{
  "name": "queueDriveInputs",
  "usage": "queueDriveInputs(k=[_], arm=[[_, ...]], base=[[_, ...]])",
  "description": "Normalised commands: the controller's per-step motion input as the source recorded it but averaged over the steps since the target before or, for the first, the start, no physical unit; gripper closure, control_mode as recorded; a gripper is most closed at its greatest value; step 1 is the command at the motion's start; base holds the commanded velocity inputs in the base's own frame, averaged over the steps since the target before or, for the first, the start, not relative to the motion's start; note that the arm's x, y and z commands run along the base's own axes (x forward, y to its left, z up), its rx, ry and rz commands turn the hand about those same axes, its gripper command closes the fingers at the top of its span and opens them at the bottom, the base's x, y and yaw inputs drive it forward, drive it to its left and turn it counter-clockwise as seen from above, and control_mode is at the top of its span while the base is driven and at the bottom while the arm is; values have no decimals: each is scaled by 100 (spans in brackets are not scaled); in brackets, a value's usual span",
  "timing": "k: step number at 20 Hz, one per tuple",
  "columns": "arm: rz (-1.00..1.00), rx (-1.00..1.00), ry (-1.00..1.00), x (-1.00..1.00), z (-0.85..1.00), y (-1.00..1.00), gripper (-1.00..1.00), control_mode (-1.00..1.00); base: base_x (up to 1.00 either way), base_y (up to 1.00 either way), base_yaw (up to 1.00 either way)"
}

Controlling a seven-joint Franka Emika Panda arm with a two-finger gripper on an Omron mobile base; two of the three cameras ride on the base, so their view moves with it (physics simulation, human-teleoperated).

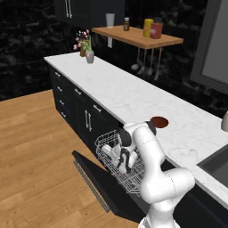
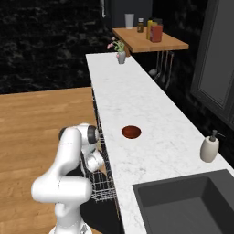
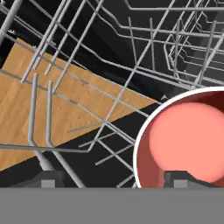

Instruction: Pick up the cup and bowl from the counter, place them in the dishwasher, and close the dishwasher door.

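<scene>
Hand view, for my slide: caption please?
Open tool over the cup sitting in the dishwasher's wire rack.

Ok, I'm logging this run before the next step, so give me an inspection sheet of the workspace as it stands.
Surface: white marble counter, bare apart from a few items.
Job's things: bowl on the counter; cup upright in the wire rack of the dishwasher, red inside showing; dishwasher door dropped open.
Clutter: flower vase at the far end of the counter; soap dispenser by the sink; bottles on the wooden shelf.
End effector: down in the rack, jaws apart, one fingertip over the cup's rim.
Cables: nothing seen.
Surroundings: wooden floor, black cabinets, utensils hanging under the shelf.
</scene>
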Motion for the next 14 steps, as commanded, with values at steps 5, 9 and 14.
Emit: queueDriveInputs(k=[5,9,14], arm=[[-2,0,6,-29,62,80,-100,-100],[1,-8,0,-48,100,75,-100,-100],[0,-21,-8,-40,100,95,-100,-100]], base=[[0,0,0],[0,0,0],[0,0,0]])
